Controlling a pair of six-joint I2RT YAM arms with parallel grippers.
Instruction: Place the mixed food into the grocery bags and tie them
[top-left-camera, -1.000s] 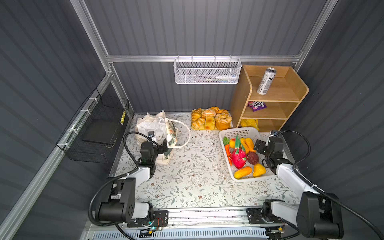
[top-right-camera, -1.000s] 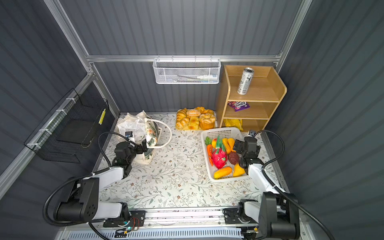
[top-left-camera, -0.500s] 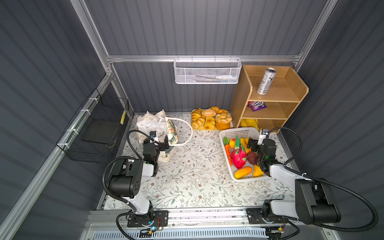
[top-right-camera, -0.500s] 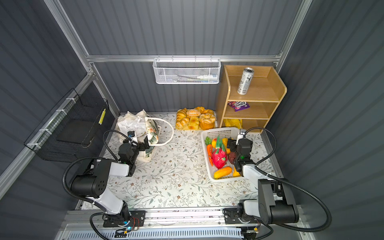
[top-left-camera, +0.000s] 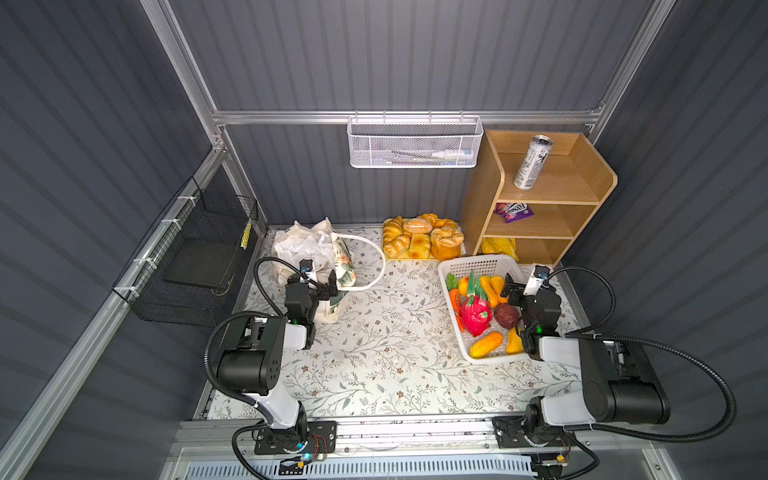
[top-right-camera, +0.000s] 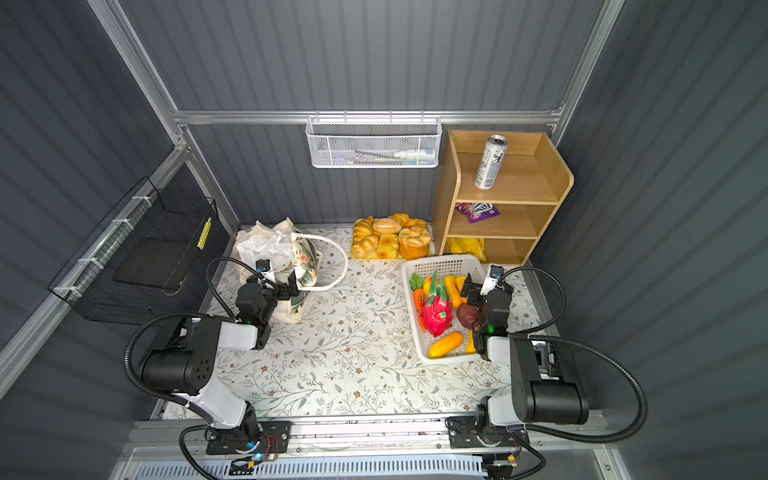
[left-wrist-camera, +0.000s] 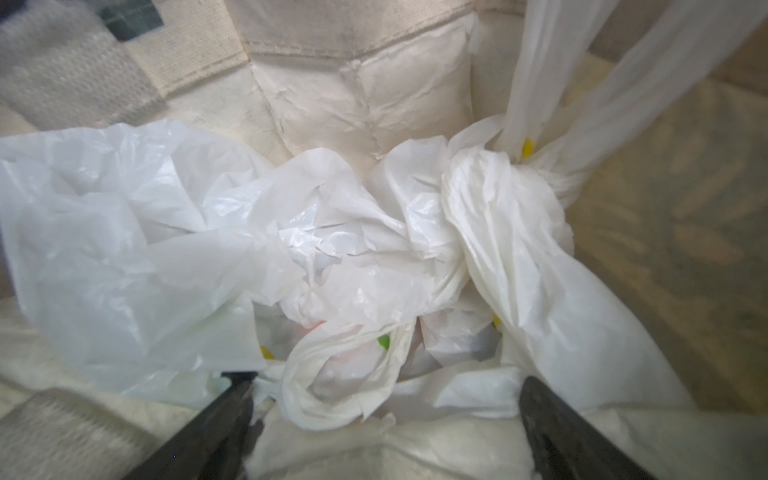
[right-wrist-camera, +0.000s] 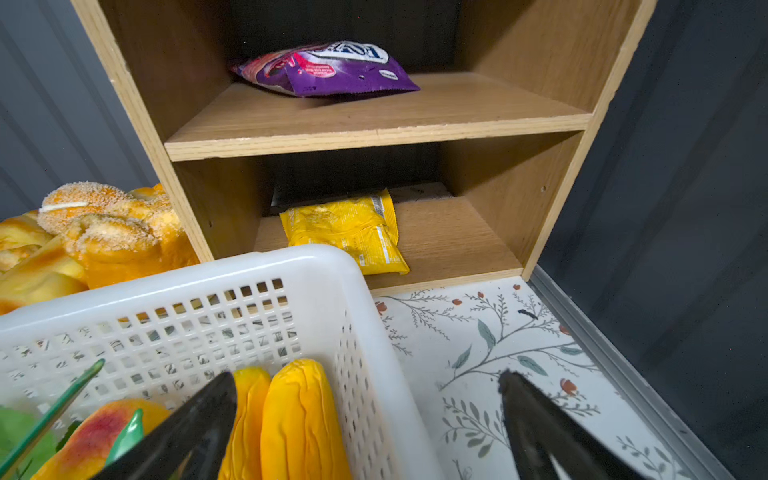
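White plastic bag bunches between the wide-open, empty left jaws; right jaws gape empty.

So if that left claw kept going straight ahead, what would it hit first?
Most likely the crumpled thin white plastic bag inside the cream canvas tote: the open left gripper points right into it, though depth is hard to judge.

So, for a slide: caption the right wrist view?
Open right gripper fingers straddle the white basket wall; wooden shelf holds purple packet and yellow packet.
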